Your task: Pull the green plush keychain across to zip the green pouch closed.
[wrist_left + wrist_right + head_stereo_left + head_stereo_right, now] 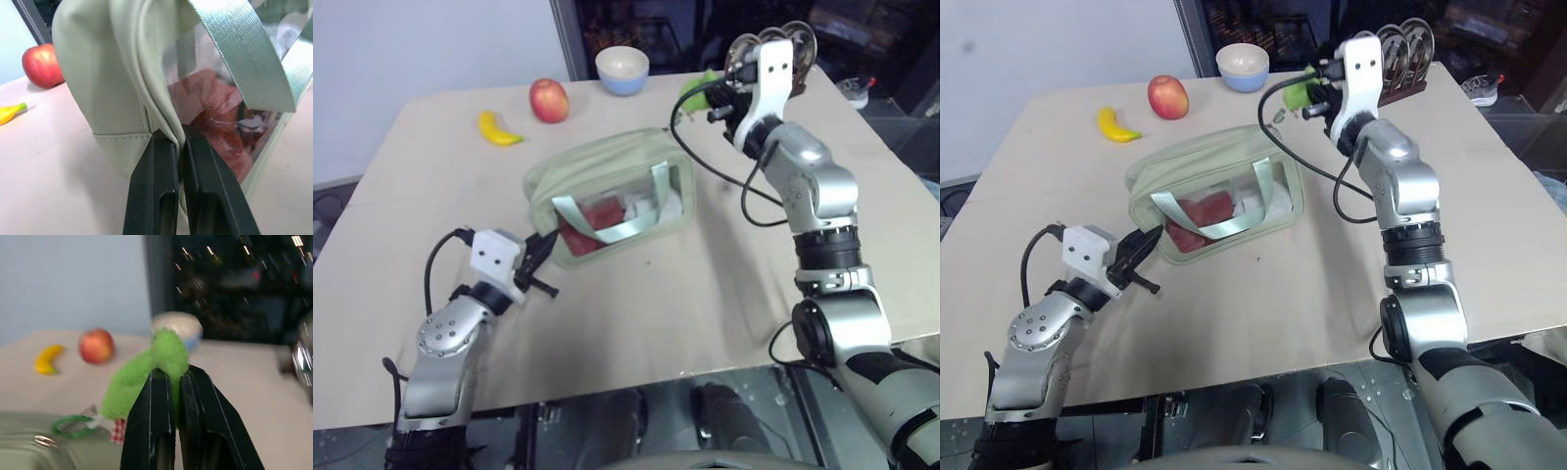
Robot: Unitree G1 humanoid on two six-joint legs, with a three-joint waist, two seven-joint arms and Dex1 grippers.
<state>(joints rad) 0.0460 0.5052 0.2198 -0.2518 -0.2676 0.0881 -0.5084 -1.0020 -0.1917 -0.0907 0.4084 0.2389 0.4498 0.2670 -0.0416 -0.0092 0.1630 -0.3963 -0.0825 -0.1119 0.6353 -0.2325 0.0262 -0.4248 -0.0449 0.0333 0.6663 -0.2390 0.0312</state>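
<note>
Green plush keychain [164,357] pinched in the right tool [174,377], lifted just past the green pouch's [607,171] far right corner. Left tool [179,147] clamped on the pouch's near left seam — best kept firm as an anchor while pulling steadily along the zip line, not upward. Right wrist view reveals the green cord loop and checked red tag; head views instead show apple [548,100], banana [497,129] and bowl [623,69] beyond the pouch on the bench [431,255].

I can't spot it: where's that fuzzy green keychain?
The green plush keychain is pinched in the right pincer, just past the green pouch's far right corner, near the blue bowl.
</note>
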